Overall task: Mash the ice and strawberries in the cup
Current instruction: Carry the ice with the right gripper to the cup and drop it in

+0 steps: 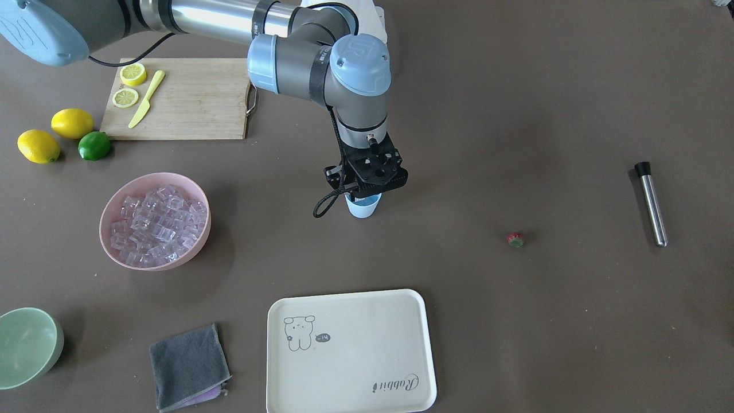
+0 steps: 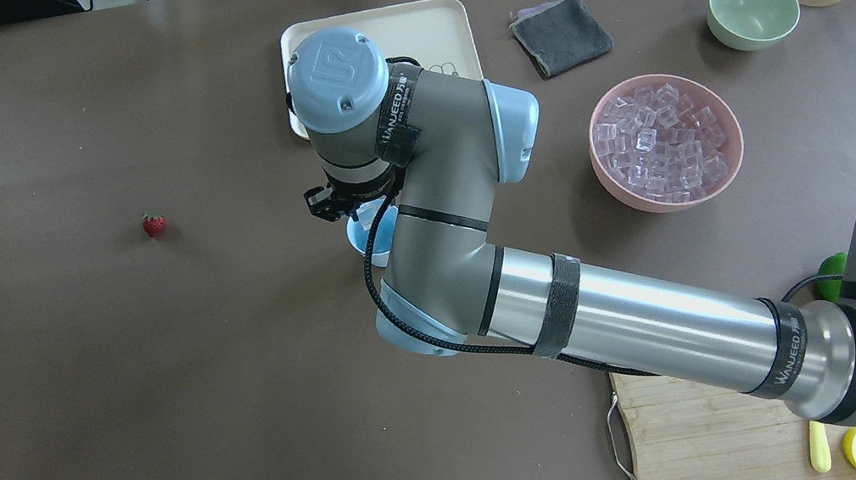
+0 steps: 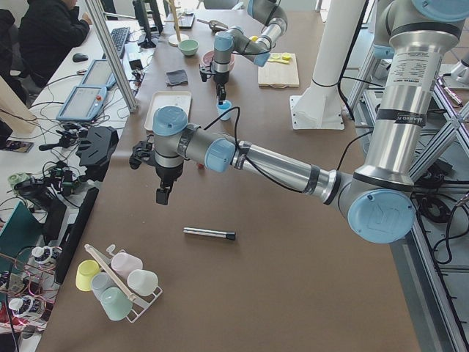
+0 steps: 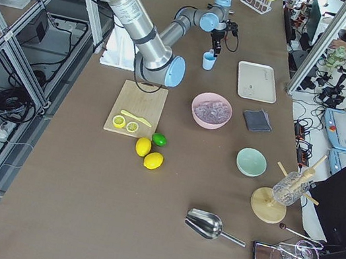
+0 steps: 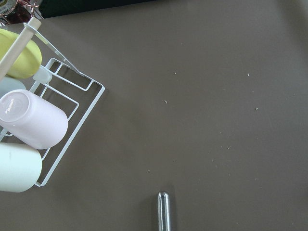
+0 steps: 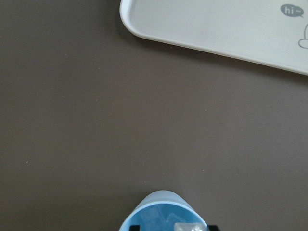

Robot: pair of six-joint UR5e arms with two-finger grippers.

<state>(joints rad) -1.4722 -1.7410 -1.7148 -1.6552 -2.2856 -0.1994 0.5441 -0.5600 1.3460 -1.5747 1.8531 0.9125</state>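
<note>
The right gripper [image 1: 367, 194] hangs just over the light, tippy cup [image 1: 363, 210] midway along the table [image 1: 516, 344], jaws seemingly parted, slick hard ice [image 6: 156, 217] already inside, while the strawberry [image 1: 515, 240], soft and tiny, lies well toward the robot's left-hand table edge, best pinched gently across its sides.

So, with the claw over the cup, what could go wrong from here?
1. The right claw hangs just over the small cup; a nudge on lifting away could tip it and spill the ice at its mouth.
2. The strawberry lies loose on the table, far from the cup; tiny and round, it may slip a pinch.
3. The metal rod lies flat and could roll when grabbed.
</note>
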